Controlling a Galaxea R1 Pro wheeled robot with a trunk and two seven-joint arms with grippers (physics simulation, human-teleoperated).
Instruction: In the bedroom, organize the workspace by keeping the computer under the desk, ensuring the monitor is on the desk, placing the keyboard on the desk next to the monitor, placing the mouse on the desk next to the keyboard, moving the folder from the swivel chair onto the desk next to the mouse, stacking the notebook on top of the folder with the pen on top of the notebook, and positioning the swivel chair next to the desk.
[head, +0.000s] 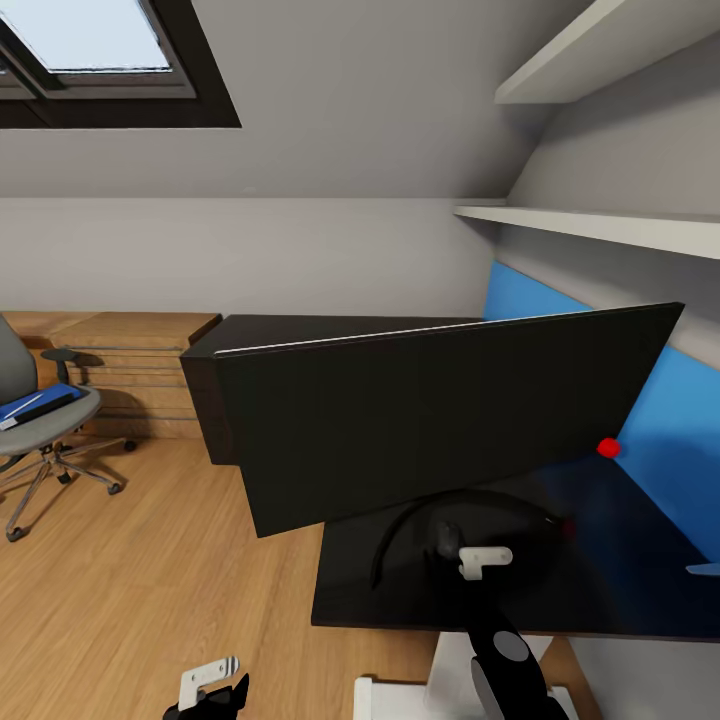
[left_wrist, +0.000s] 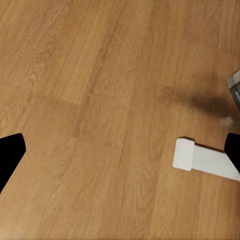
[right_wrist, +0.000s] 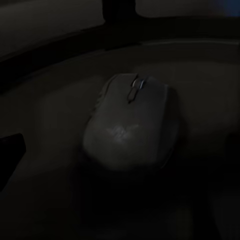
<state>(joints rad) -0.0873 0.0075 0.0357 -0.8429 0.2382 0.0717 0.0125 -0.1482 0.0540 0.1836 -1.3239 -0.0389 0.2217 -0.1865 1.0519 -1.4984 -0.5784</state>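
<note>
The wide black monitor (head: 440, 410) stands tilted on the glossy black desk (head: 610, 590), a red dot (head: 608, 447) at its lower corner. Under it, inside its curved black foot (head: 392, 535), lies the small dark mouse (head: 443, 538) (right_wrist: 132, 125). My right gripper (head: 462, 552) (right_wrist: 120, 155) hovers right at the mouse, open, with the mouse centred between the fingers and not clamped. At far left the grey swivel chair (head: 45, 425) carries the blue folder (head: 35, 405) on its seat. My left gripper (head: 215, 690) (left_wrist: 120, 150) hangs open over the wood floor, holding nothing.
Low oak shelving (head: 130, 370) runs along the back wall behind the chair. White wall shelves (head: 600, 225) and a blue panel (head: 670, 420) sit above the desk at right. The desk's white foot bar (left_wrist: 205, 160) lies on the floor near my left gripper. A skylight (head: 100, 50) is overhead.
</note>
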